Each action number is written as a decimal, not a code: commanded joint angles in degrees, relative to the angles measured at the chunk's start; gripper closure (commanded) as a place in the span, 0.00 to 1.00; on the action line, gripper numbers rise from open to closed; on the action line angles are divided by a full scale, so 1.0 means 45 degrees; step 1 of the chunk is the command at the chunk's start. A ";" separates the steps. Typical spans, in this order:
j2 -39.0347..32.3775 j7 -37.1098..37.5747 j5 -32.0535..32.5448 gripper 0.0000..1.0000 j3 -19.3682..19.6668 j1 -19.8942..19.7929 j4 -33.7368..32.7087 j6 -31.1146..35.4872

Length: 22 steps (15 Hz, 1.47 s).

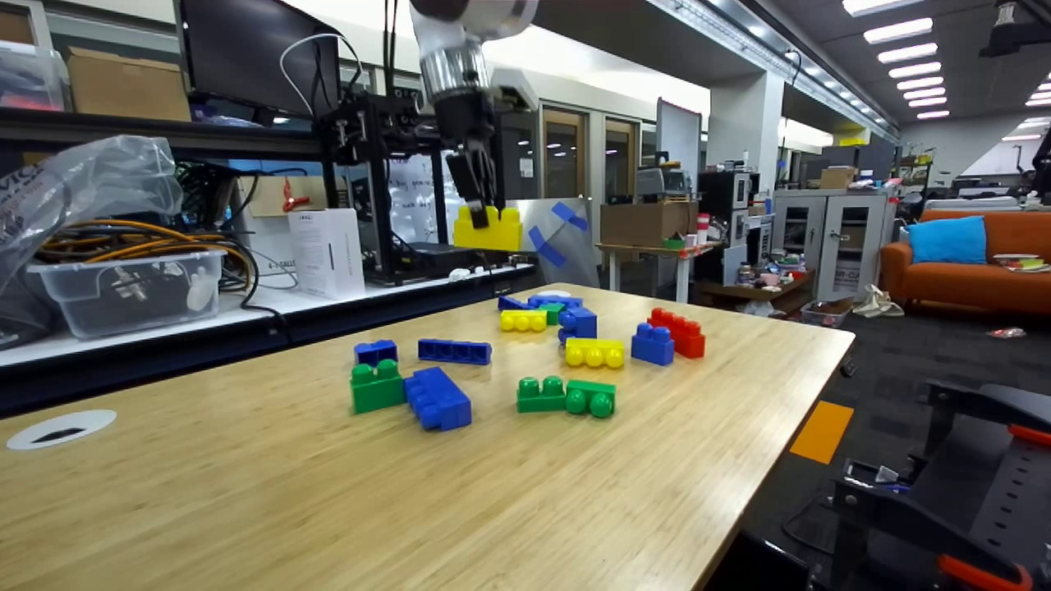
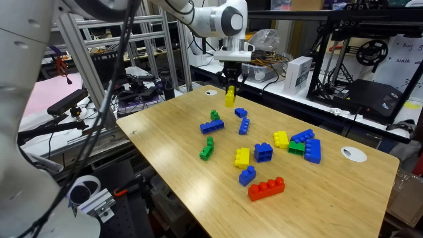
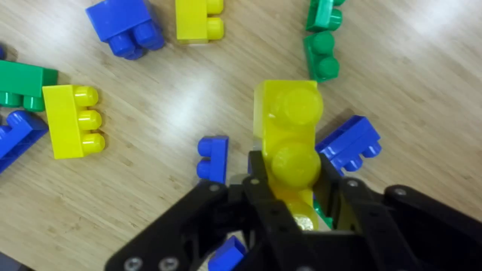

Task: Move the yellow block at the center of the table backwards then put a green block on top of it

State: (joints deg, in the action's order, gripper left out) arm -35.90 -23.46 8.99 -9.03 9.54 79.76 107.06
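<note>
The hand [image 3: 289,165] pinches the yellow block [image 1: 497,236] across its narrow width, studs up, well above the surface [image 1: 460,509]. Best lower it level, clear of the blue bricks [image 3: 348,140], letting go only once its base sits flat.

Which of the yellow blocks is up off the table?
The yellow block held in the gripper, hanging in the air. The other two yellow blocks lie on the table, on their sides.
</note>
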 commanded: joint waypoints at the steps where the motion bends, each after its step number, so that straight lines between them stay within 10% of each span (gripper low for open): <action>1: 0.2461 0.1618 0.0255 0.90 -0.0108 0.0656 0.3148 0.0426; 9: 0.4628 0.2397 -0.0657 0.90 -0.0864 0.0912 0.7392 0.2406; 22: 0.1680 0.2164 -0.1085 0.90 -0.0818 0.0485 0.7060 0.4200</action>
State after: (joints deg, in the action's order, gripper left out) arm -26.92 -12.74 5.15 -12.06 11.91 112.94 126.52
